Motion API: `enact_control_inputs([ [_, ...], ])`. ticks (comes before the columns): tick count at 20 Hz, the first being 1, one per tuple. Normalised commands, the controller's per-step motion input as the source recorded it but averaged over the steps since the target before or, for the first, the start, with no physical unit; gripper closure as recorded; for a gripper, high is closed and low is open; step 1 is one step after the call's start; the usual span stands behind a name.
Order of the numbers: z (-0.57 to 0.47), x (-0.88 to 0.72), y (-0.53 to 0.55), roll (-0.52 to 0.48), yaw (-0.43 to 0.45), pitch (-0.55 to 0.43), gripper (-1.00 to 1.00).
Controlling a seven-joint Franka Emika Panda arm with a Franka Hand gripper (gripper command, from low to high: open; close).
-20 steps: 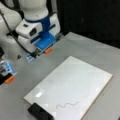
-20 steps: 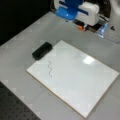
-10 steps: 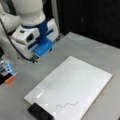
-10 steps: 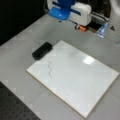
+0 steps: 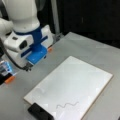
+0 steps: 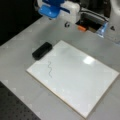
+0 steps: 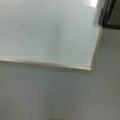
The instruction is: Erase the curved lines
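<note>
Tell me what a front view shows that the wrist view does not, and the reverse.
Only a front view shows the curve lines, a thin wavy stroke on the whiteboard, not erased. It also shows the whole black eraser lying on the table at the board's edge, untouched, and the blue and white gripper at that view's top, above the table and away from both.

Only the wrist view shows the board's wood-coloured corner edge from close by.

Both show the white board on the grey table; a dark shape, perhaps the eraser, shows at the wrist view's top right.
</note>
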Motion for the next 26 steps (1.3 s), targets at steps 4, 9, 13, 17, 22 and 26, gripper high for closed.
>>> enact_control_inputs([
  [4, 0.06, 0.11, -0.18, -0.072, 0.219, 0.170, -1.00],
  [9, 0.07, 0.16, -0.31, -0.070, 0.241, 0.204, -1.00],
  [13, 0.02, 0.18, -0.55, -0.071, 0.153, 0.195, -1.00],
  [17, -0.01, 0.20, -0.61, -0.057, 0.120, 0.184, -1.00],
  [22, -0.06, 0.26, -0.48, 0.029, 0.105, 0.154, -1.00],
  [26, -0.01, 0.29, -0.37, 0.074, 0.105, 0.164, -1.00],
])
